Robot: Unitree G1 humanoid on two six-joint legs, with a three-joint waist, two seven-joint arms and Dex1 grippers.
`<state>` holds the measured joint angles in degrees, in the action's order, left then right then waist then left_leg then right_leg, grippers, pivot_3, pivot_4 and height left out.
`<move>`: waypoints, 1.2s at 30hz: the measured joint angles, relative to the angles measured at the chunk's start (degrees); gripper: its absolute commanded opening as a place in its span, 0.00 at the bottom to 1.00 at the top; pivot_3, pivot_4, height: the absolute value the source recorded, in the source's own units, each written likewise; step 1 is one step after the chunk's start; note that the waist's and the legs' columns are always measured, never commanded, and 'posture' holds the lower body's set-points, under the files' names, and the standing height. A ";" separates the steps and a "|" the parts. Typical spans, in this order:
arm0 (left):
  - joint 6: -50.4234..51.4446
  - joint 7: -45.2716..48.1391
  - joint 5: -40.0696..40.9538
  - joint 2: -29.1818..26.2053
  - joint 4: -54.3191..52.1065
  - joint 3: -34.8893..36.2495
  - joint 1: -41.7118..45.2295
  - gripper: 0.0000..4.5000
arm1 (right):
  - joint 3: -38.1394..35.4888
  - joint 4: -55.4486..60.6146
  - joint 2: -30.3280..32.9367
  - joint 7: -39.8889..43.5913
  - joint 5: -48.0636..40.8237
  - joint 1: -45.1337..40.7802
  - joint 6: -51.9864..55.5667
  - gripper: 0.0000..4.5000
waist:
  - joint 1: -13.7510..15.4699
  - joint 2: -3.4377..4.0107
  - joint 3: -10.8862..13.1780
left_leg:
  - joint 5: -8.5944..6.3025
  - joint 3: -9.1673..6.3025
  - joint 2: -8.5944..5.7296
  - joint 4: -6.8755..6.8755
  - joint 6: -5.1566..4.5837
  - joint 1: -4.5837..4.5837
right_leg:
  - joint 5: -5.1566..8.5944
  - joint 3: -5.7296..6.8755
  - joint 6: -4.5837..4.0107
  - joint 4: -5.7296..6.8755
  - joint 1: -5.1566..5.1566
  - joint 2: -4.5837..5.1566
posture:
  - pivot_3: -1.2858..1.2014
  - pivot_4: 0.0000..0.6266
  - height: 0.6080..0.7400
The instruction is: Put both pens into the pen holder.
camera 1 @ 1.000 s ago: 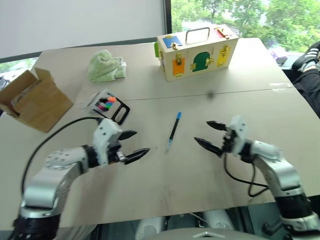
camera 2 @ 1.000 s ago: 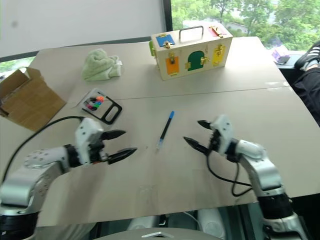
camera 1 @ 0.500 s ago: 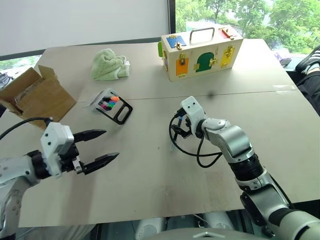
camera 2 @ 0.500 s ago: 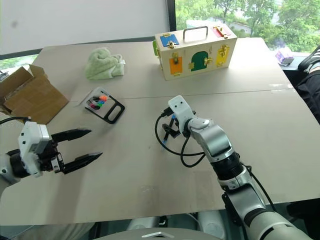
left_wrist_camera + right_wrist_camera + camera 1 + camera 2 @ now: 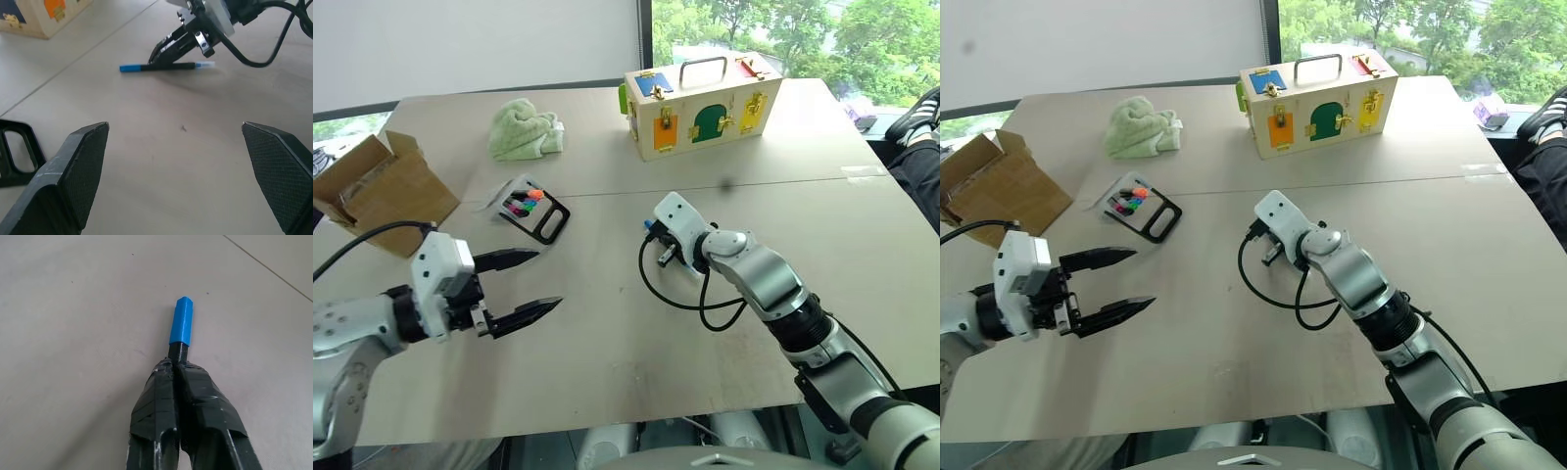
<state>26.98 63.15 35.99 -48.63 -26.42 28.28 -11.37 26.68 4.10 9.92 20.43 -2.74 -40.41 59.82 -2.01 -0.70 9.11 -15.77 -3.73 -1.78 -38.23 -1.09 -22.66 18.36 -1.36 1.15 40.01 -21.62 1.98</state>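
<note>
Left eye view: on the table (image 5: 862, 225), holder (image 5: 530, 206) near the far left with coloured caps inside, orange one apparently already in. Left gripper (image 5: 530, 286) hovering wide apart; right gripper (image 5: 178, 369) pinched together on the blue pen (image 5: 166, 66), lying mid-table, not yet lifted. Left to do: carry to holder.

We see a pale tan table (image 5: 607, 362) with a seam across it, a white wall (image 5: 470, 44) behind, and a window (image 5: 783, 24) showing sunlit green trees.
</note>
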 measured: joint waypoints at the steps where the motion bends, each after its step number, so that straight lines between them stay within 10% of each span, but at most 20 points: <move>1: -0.02 -0.62 -0.02 0.73 0.07 -0.92 0.11 1.00 | -0.01 -0.42 -0.12 0.25 0.00 -0.18 -0.29 0.01 | -0.17 -0.01 0.00 | 0.00 0.01 0.00 0.00 0.00 0.00 | 0.00 -0.02 0.00 0.00 0.00 0.00 | 0.52 0.24 1.00; 7: -0.19 -3.06 0.13 2.65 0.08 -1.83 0.19 1.00 | -1.32 -1.06 -0.19 0.49 -0.08 -0.25 -0.21 0.01 | -0.24 -0.02 -0.02 | -0.01 -0.02 0.00 0.00 -0.02 0.00 | 0.00 0.02 0.00 0.01 0.01 0.01 | 0.52 0.24 1.00; 13: -0.62 -3.38 0.16 2.95 0.12 -1.80 -0.69 1.00 | -2.24 0.46 1.33 1.57 -0.36 0.75 2.77 0.51 | -0.22 0.00 -0.01 | -0.01 -0.01 -0.02 0.02 -0.01 -0.05 | 0.00 0.00 0.00 -0.06 -0.02 0.03 | 0.52 0.24 1.00; 20: -1.07 -2.93 0.22 2.76 0.14 -1.78 -0.75 1.00 | -3.27 5.47 0.96 1.20 -0.62 3.46 7.38 0.51 | -0.21 -0.01 -0.02 | -0.01 0.00 -0.01 0.08 -0.01 -0.06 | 0.00 -0.02 -0.01 -0.16 -0.01 0.03 | 0.52 0.24 1.00; 25: -1.09 -2.20 0.22 2.61 0.31 -1.87 -0.44 1.00 | -3.41 7.29 0.59 1.12 -1.71 4.97 8.13 0.00 | -0.10 -0.02 -0.03 | -0.02 -0.02 -0.01 0.10 -0.02 -0.06 | 0.00 0.02 -0.01 -0.16 -0.01 0.03 | 0.52 0.24 1.00; 33: -2.01 -1.76 -0.52 3.01 2.97 -4.84 2.55 1.00 | -7.00 7.06 -1.03 -0.08 -2.72 5.96 8.61 0.00 | 0.14 -0.04 -0.05 | -0.02 -0.04 -0.02 0.10 -0.02 -0.06 | 0.00 0.05 0.00 -0.16 0.00 0.05 | 0.52 0.24 1.00; 36: 0.60 -11.58 0.45 13.43 5.17 -8.71 10.07 1.00 | -9.97 6.34 -2.74 -0.84 -3.35 7.98 5.20 0.00 | 0.26 -0.15 -0.21 | -0.04 -0.06 -0.03 0.00 -0.07 -0.04 | -0.01 0.08 0.02 -0.08 0.04 0.04 | 0.52 0.24 1.00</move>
<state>27.58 51.56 36.44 -35.20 -21.25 19.57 -1.30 16.72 10.44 7.18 19.58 -6.09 -32.43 65.02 -1.76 -0.85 8.90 -15.81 -3.79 -1.80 -38.23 -1.16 -22.70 18.34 -1.28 1.17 39.93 -21.58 2.02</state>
